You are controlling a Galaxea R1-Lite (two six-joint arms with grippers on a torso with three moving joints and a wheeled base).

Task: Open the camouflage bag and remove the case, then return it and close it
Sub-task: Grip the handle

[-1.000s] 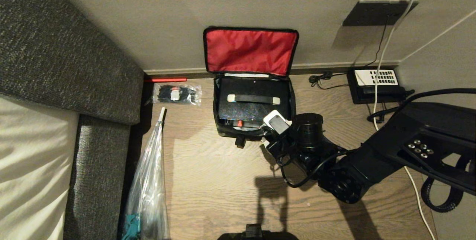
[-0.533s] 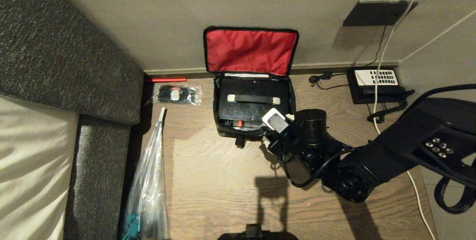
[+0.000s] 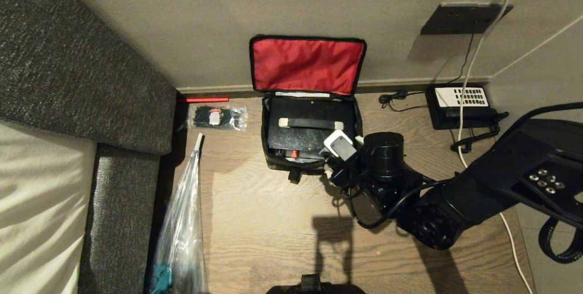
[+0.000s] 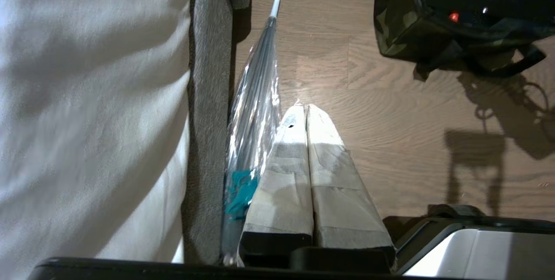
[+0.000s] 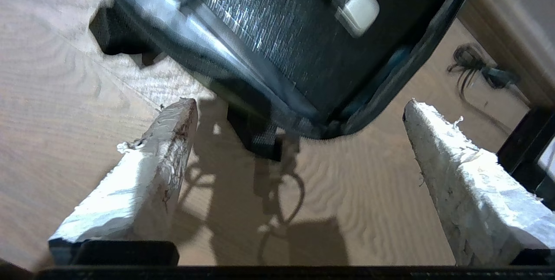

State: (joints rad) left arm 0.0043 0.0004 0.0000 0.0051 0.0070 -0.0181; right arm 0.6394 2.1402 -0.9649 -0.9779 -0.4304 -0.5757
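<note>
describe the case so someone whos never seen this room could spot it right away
Start at the wall with the skirting board; the camouflage bag sits on the wooden floor against it, its red-lined lid flap standing open. Lying flat inside is the case, black and rectangular. Unlike the black telephone nearby with its white keypad, it has a black handle with cream ends and a small red latch.

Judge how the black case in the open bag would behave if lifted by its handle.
The case looks flat and hard-shelled, so it would probably stay stiff. Its handle sits across the middle, so it should hang fairly level. It nearly fills the camouflage bag, whose soft walls may drag along.
</note>
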